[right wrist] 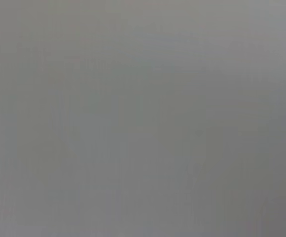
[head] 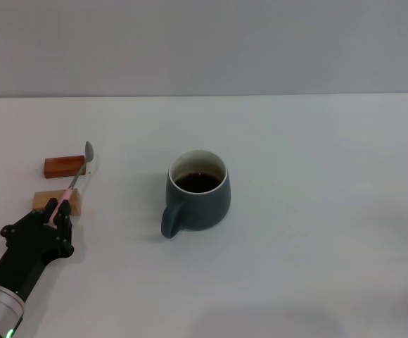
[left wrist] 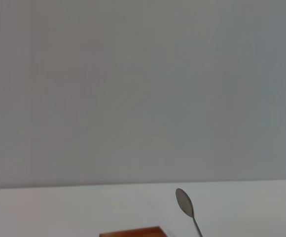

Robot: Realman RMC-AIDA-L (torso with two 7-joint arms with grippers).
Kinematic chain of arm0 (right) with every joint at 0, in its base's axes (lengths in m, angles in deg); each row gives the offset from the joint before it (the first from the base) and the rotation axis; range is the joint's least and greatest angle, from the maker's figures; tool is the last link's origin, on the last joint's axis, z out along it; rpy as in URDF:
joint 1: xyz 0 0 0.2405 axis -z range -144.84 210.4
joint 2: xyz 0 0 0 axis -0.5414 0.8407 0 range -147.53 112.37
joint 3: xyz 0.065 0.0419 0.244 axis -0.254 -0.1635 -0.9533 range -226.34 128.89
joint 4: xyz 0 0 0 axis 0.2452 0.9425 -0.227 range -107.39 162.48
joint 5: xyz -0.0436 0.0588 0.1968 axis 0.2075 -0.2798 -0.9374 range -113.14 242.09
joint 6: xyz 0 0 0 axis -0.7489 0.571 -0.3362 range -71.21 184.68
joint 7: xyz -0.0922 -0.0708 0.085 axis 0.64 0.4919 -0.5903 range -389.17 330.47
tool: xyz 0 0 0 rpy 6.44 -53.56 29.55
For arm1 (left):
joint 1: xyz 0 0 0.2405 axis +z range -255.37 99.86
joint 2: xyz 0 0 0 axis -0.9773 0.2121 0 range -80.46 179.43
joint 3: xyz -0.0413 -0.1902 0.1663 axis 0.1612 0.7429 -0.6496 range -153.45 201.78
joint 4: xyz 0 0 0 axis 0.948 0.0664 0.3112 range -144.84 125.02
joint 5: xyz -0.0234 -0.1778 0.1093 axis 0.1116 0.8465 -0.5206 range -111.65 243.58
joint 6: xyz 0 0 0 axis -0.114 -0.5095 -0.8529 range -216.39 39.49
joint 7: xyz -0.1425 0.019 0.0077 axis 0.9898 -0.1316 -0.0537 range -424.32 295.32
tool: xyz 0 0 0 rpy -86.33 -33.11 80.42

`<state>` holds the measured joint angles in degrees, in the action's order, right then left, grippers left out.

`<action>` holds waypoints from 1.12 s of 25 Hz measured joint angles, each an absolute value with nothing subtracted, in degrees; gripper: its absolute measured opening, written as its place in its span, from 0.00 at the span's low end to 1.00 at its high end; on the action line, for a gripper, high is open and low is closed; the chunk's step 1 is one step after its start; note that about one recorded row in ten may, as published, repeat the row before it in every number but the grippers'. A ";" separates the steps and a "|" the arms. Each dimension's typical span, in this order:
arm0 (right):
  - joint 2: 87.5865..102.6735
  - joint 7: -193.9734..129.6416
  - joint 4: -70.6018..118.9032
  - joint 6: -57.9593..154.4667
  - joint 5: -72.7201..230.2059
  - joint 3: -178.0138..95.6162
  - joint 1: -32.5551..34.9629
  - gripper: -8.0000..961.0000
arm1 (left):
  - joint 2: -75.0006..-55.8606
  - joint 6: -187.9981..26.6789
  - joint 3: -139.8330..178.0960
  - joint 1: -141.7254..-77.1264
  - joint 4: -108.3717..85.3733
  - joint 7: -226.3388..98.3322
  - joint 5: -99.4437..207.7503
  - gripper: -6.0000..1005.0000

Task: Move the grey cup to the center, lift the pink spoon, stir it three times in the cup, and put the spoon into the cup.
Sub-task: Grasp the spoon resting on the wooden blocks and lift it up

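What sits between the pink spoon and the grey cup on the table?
Nothing visible. The pink spoon lies across the two wooden blocks with the left gripper holding its handle, and only bare table separates it from the grey cup.

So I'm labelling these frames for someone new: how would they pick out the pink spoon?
On the white table, look left of the grey cup, in the left gripper. The pink spoon lies across a tan block and a reddish-brown block. It alone is slim, with a metal bowl.
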<state>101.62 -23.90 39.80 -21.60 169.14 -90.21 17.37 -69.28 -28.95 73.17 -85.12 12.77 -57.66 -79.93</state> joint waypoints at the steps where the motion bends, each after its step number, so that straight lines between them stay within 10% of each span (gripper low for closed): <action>1: 101.62 -23.90 39.80 -21.60 169.14 -90.21 17.37 0.01 | -69.23 -28.92 73.16 -84.88 13.35 -57.99 -79.93 0.14; 14: 101.51 -23.90 39.76 -21.53 169.14 -90.45 16.82 0.01 | -68.35 -28.88 73.43 -84.27 16.99 -58.51 -80.39 0.14; 28: 101.51 -23.91 39.76 -21.31 169.00 -90.74 16.78 0.01 | -60.55 -39.22 75.61 -80.77 36.39 -58.53 -82.15 0.14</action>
<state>101.51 -23.91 39.76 -21.31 169.00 -90.74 16.78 -60.55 -39.22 75.61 -80.77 36.39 -58.53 -82.15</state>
